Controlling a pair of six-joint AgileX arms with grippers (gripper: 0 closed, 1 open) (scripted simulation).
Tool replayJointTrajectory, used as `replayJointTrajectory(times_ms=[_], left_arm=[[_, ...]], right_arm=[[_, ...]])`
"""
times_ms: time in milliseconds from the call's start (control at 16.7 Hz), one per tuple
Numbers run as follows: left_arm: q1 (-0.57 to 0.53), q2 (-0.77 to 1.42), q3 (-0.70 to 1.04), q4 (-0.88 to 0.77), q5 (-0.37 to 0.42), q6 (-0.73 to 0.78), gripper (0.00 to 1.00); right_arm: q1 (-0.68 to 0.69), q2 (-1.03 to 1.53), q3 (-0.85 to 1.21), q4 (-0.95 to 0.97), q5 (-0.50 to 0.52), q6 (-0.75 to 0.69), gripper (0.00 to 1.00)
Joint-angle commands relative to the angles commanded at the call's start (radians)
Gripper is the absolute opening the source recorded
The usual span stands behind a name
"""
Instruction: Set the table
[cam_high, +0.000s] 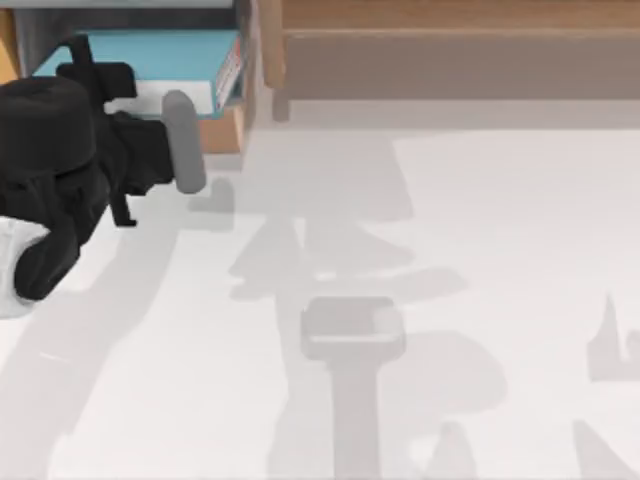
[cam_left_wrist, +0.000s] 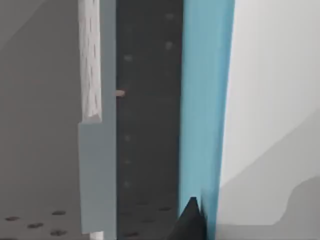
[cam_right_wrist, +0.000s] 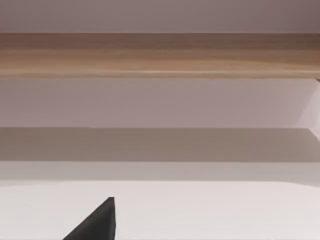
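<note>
The table (cam_high: 480, 250) is a broad white top crossed by grey shadows. My left gripper (cam_high: 100, 72) is at the back left, reaching into a light-wood drawer (cam_high: 225, 130) and lying against a flat blue slab (cam_high: 150, 55) that rests there. The left wrist view has the blue slab (cam_left_wrist: 205, 100) edge-on, with a dark tip of the left gripper (cam_left_wrist: 192, 222) right against its edge. My right gripper (cam_right_wrist: 97, 225) hangs low over the white table (cam_right_wrist: 225, 210), facing the back.
A long light-wood shelf (cam_high: 450, 40) runs along the back right, and the shelf (cam_right_wrist: 160, 55) spans the right wrist view. Grey drawer lining and a wood panel (cam_left_wrist: 91, 60) stand beside the blue slab. A grey cylinder (cam_high: 183, 140) sticks out by the left arm.
</note>
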Motion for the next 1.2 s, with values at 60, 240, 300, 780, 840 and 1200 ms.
replayJointTrajectory(times_ms=[60,240,300,780,840,1200], left_arm=[[0.022,0.036,0.012,0.024,0.0,0.022,0.0],[0.053,0.097,0.042,0.062,0.001,0.055,0.0],[0.053,0.099,0.043,0.063,0.001,0.055,0.0],[0.056,0.137,0.083,0.06,0.006,0.059,0.0],[0.058,0.149,0.096,0.059,0.008,0.06,0.0],[0.07,0.204,0.16,0.052,0.018,0.06,0.0]], right_arm=[[0.0,0.0,0.0,0.0,0.0,0.0,1.0],[0.0,0.0,0.0,0.0,0.0,0.0,1.0],[0.0,0.0,0.0,0.0,0.0,0.0,1.0],[0.0,0.0,0.0,0.0,0.0,0.0,1.0],[0.0,0.0,0.0,0.0,0.0,0.0,1.0],[0.0,0.0,0.0,0.0,0.0,0.0,1.0]])
